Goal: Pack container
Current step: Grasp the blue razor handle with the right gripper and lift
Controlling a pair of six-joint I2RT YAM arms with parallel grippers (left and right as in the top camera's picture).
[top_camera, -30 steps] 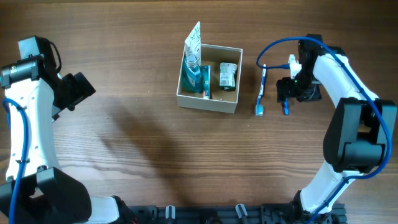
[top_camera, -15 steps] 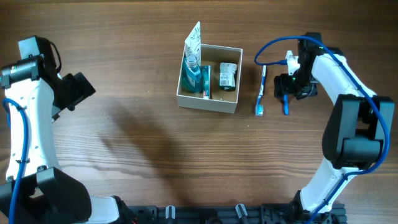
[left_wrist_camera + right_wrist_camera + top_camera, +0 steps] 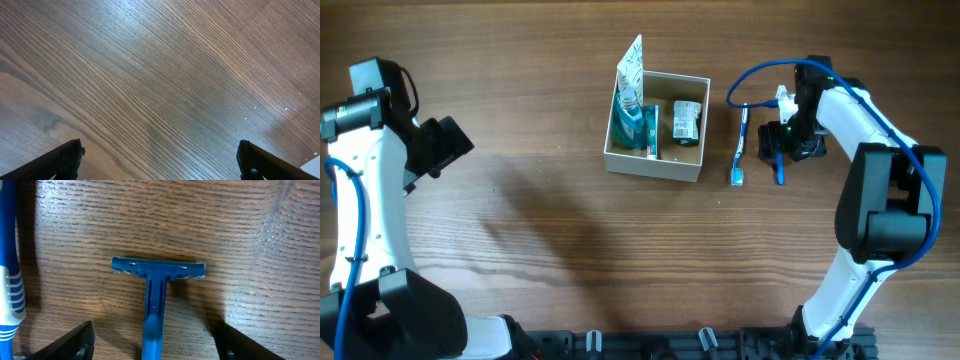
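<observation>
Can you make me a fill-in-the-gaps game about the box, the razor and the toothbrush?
1. The razor is coloured ____.
2. The right gripper has the razor's ____ between its jaws.
3. The toothbrush is not in the container; it lies on the ____.
4. The left gripper holds nothing; its jaws are wide ____.

Missing words: blue; handle; table; open.
</observation>
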